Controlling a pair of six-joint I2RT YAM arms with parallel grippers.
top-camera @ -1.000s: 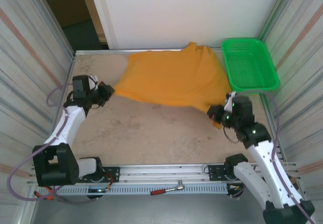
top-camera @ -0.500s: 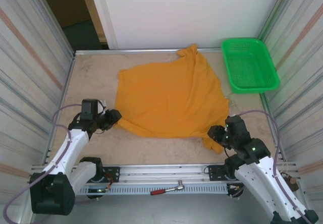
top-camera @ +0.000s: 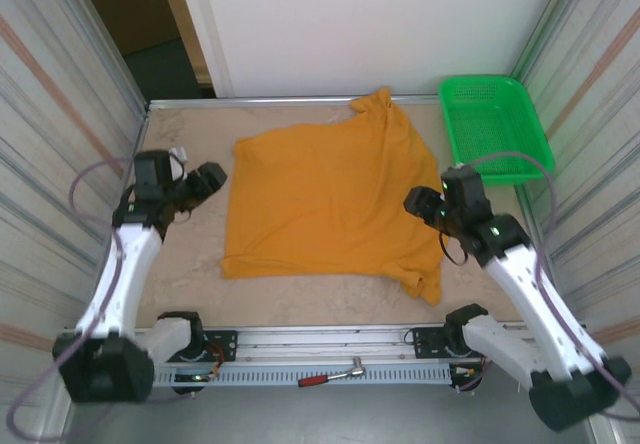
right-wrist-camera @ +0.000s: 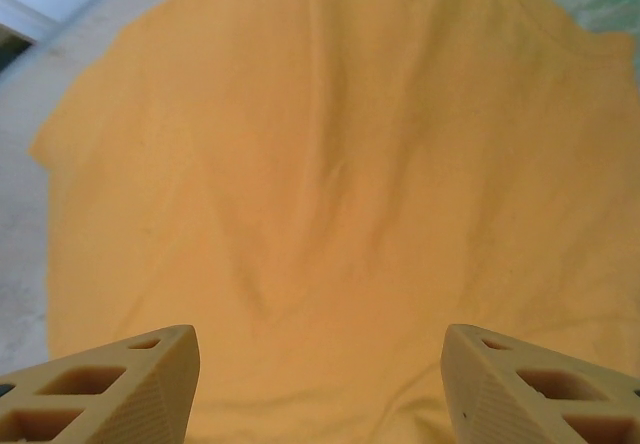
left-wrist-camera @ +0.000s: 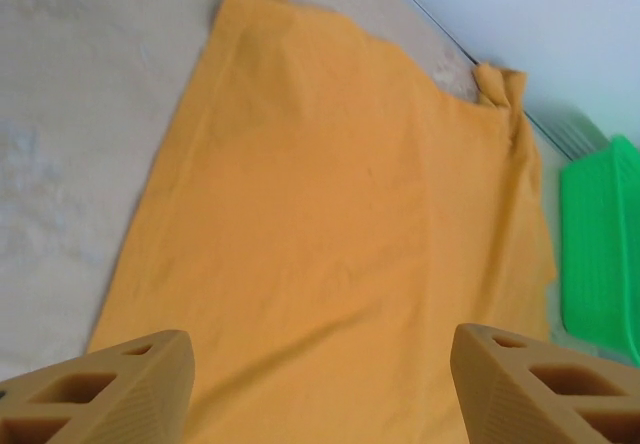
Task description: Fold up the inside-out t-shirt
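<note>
The inside-out t-shirt point(top-camera: 330, 204) is orange-yellow and lies spread flat on the table, one sleeve bunched at the far edge point(top-camera: 378, 104). My left gripper point(top-camera: 210, 177) hangs open beside its left edge, nothing between the fingers. My right gripper point(top-camera: 418, 204) hangs open over the shirt's right side, also empty. In the left wrist view the shirt point(left-wrist-camera: 340, 214) spreads out beyond the open left gripper point(left-wrist-camera: 320, 384). In the right wrist view the cloth point(right-wrist-camera: 330, 164) lies under the open right gripper point(right-wrist-camera: 320, 384).
A green plastic basket point(top-camera: 495, 129) stands at the back right, close to the shirt, and also shows at the right edge of the left wrist view point(left-wrist-camera: 600, 254). Metal walls flank the table point(top-camera: 180, 254). A red-handled tool point(top-camera: 330, 375) lies on the front rail.
Both grippers have opened and let go of the shirt, which now lies flat. Both arms have lifted and moved away from the near edge.
</note>
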